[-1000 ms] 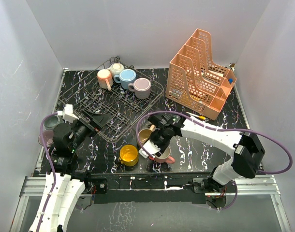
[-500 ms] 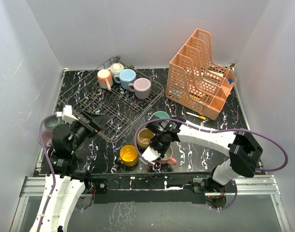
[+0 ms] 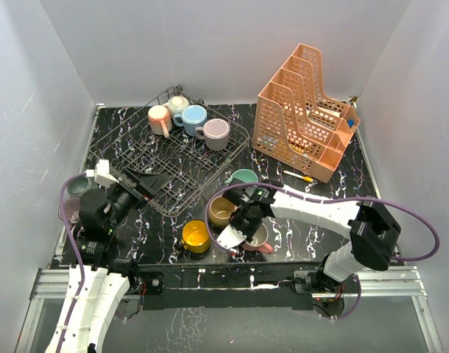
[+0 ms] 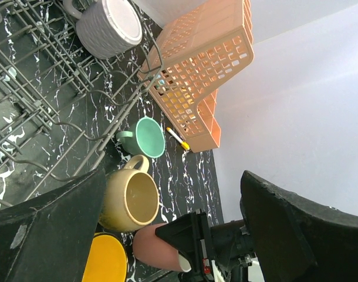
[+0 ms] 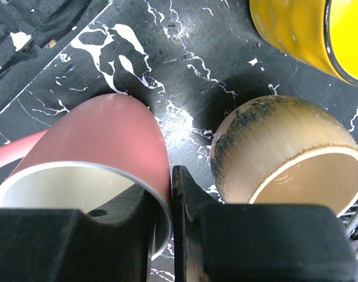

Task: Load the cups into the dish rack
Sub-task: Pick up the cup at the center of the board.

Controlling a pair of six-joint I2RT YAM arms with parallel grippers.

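The dish rack [image 3: 202, 165] holds a peach cup [image 3: 160, 120], a cream cup [image 3: 178, 104], a blue cup [image 3: 193, 118] and a lilac cup [image 3: 216, 133]. On the table stand a teal cup [image 3: 244, 177], a tan cup [image 3: 221, 211], a yellow cup [image 3: 196, 236] and a pink cup [image 3: 255, 237]. My right gripper [image 3: 238, 234] is shut on the pink cup's rim [image 5: 97, 147], one finger inside and one outside, beside the tan cup [image 5: 284, 153]. My left gripper [image 3: 140, 184] is open and empty over the rack's near left corner [image 4: 38, 117].
An orange perforated organizer [image 3: 305, 110] stands at the back right, with a yellow pen [image 3: 302, 176] in front of it. A grey-green cup [image 3: 77, 185] and a lilac cup [image 3: 68, 211] sit at the table's left edge beside my left arm. White walls enclose the table.
My right gripper has moved toward the near edge onto the pink cup and taken its rim, which uncovered the teal cup. The left arm has not moved.
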